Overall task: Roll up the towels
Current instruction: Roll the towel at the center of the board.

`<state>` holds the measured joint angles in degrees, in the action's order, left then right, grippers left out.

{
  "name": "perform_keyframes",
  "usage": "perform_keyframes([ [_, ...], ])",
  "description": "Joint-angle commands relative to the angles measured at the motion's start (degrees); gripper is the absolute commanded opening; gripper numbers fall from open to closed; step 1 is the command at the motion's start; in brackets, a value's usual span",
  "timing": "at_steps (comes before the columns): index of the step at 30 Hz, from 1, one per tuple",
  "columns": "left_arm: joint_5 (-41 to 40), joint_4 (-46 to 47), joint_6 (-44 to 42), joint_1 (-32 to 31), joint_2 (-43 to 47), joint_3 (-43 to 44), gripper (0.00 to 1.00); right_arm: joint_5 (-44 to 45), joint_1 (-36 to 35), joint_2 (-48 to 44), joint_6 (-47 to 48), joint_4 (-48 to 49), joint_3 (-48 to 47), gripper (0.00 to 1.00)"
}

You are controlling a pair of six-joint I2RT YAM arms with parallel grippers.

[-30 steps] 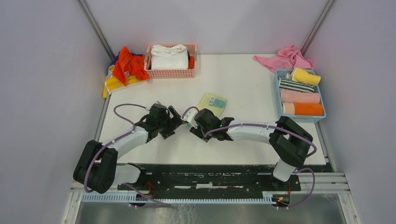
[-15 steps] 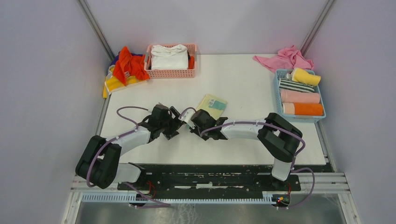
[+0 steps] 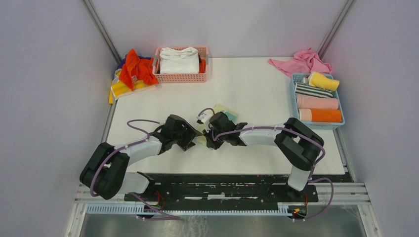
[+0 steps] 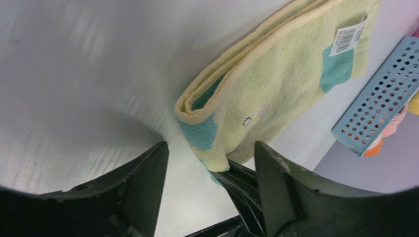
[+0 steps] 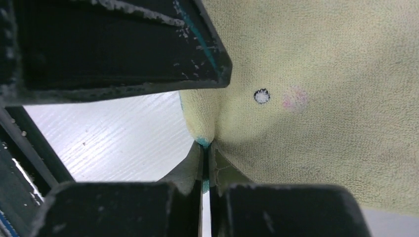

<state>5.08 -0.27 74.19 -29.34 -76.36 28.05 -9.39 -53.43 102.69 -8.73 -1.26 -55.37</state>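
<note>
The pale yellow towel with teal patches [image 3: 226, 110] lies folded on the white table, mostly hidden under my right wrist. In the left wrist view the towel [image 4: 281, 79] shows its folded edge and a barcode tag. My right gripper [image 5: 205, 150] is shut on the near corner of the towel [image 5: 321, 98] and lifts it slightly; it also shows in the top view [image 3: 205, 140]. My left gripper [image 4: 210, 190] is open, its jaws on either side of that pinched corner, and it shows in the top view [image 3: 192, 138] right beside the right gripper.
A pile of orange-red, yellow and purple towels [image 3: 131, 71] lies at the back left. A pink basket [image 3: 180, 77] holds white cloth. A blue basket [image 3: 292, 101] at the right holds rolled towels; it also shows in the left wrist view [image 4: 375, 103]. A pink cloth [image 3: 301, 61] lies behind it.
Both grippers have moved together to the towel's near corner. My right gripper has closed on that corner and pulled it toward the near side; my left gripper has slid right around it.
</note>
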Motion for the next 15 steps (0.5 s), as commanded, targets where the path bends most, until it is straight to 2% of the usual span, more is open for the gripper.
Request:
perform_keyframes([
  [1,-3.69,-1.78,4.38,-0.35,-0.02,-0.44,0.62,-4.59,0.18,-1.09,-4.92,4.09,1.44,0.03],
  [4,-4.88,-2.76,4.99,-0.36,-0.15,-0.64,0.5,-4.73,0.17,-1.18,-5.4,5.16,2.39,0.03],
  [6,-5.75,-3.13,5.0,-0.36,-0.51,-0.34,0.45,-5.12,0.26,-1.18,-5.58,5.3,2.62,0.03],
  [13,-8.59,-6.09,3.67,-0.37,-3.03,2.77,0.42,-5.72,0.26,-2.41,-5.38,5.73,3.5,0.02],
  [15,-9.62,-7.27,3.55,-0.36,-3.17,2.84,0.38,-5.88,0.26,-2.87,-5.47,5.88,3.73,0.02],
])
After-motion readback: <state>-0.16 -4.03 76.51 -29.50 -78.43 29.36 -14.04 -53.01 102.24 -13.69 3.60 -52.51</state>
